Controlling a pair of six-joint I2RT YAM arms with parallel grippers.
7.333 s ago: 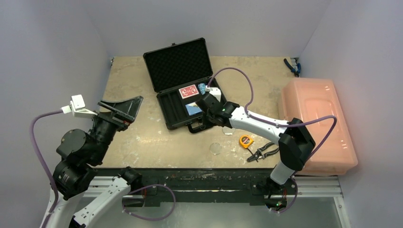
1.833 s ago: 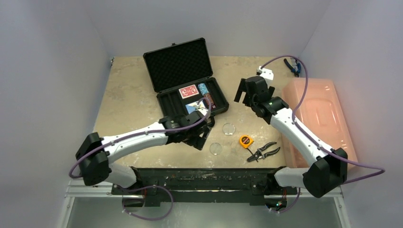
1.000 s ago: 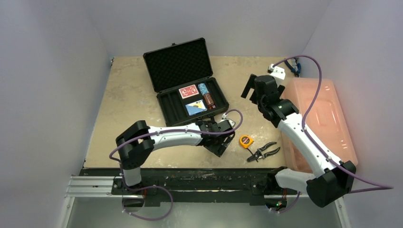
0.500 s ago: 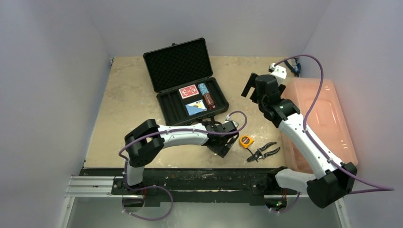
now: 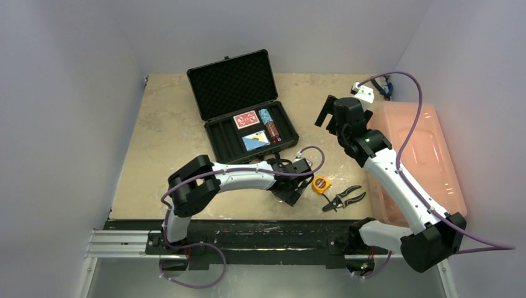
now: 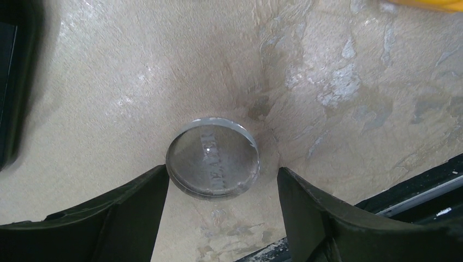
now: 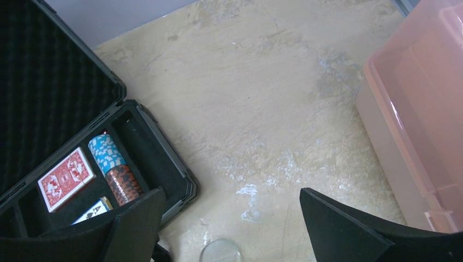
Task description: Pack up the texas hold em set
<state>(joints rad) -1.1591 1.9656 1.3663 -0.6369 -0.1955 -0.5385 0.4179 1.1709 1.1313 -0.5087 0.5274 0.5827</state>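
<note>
Clear disc (image 6: 212, 157) lies flat directly between the spread, empty jaws of the left gripper (image 6: 221, 169); right gripper (image 7: 232, 192), likewise open, stands well apart

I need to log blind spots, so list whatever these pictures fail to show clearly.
Top external: the left arm hides the dealer disc.
Right wrist: the second clear disc is cut by the bottom edge; the blue deck sits mostly behind a claw finger.
Left wrist: the tape measure is only a sliver at the top edge.
</note>
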